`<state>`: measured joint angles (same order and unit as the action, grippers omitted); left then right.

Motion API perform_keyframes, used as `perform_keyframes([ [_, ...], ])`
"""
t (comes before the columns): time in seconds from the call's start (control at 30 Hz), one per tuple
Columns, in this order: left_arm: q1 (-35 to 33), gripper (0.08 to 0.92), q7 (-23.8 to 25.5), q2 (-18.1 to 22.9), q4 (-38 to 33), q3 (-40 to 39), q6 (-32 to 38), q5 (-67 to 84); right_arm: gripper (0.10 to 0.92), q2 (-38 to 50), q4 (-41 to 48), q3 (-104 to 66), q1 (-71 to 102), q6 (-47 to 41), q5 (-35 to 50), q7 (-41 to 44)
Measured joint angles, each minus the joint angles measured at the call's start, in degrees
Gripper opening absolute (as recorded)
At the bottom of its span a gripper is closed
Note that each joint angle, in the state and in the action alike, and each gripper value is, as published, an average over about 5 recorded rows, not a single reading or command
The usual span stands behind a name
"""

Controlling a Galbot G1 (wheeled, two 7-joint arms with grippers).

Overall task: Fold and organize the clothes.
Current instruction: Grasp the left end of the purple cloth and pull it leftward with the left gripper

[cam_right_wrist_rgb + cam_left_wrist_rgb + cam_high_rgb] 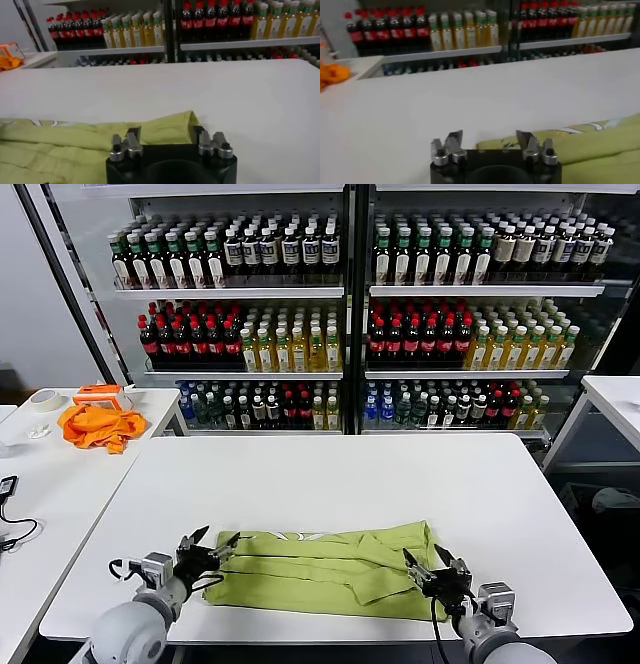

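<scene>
This looks like a shop mock-up inside a robot lab. Behind the white table stand two glass-fronted coolers, side by side, split by dark door frames. Their shelves are packed with rows of bottles: dark drinks with red caps, yellow and green ones, and smaller mixed ones on the lowest shelf. That stock reads as a convenience store. Beside the white table, though, stand more plain white tables instead of aisles or a counter. The one on the coolers' left end carries a tape roll, an orange cloth and a cable, which suits a test room.
</scene>
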<state>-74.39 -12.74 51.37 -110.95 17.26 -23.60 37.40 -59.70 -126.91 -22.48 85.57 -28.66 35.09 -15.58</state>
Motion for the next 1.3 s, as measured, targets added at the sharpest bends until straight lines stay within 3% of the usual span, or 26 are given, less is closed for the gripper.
perform_keyframes([
  [0.17, -1.25, 0.818, -4.41, 1.38, -1.31, -0.94, -0.53, 0.78, 0.819, 0.11, -0.18, -0.16, -0.14, 0.07, 0.48, -0.04],
  [0.6, -1.58, 0.793, -11.07, 4.28, -1.09, -3.32, -0.79, 2.03, 0.823, -0.41, 0.09, -0.55, -0.06, 0.97, 0.76, 0.12],
  [1.3, -1.35, 0.196, -11.65, 7.53, -0.07, -4.40, -0.63, 1.29, 0.823, -0.44, -0.14, 1.35, -1.14, 1.10, 1.15, -0.55],
])
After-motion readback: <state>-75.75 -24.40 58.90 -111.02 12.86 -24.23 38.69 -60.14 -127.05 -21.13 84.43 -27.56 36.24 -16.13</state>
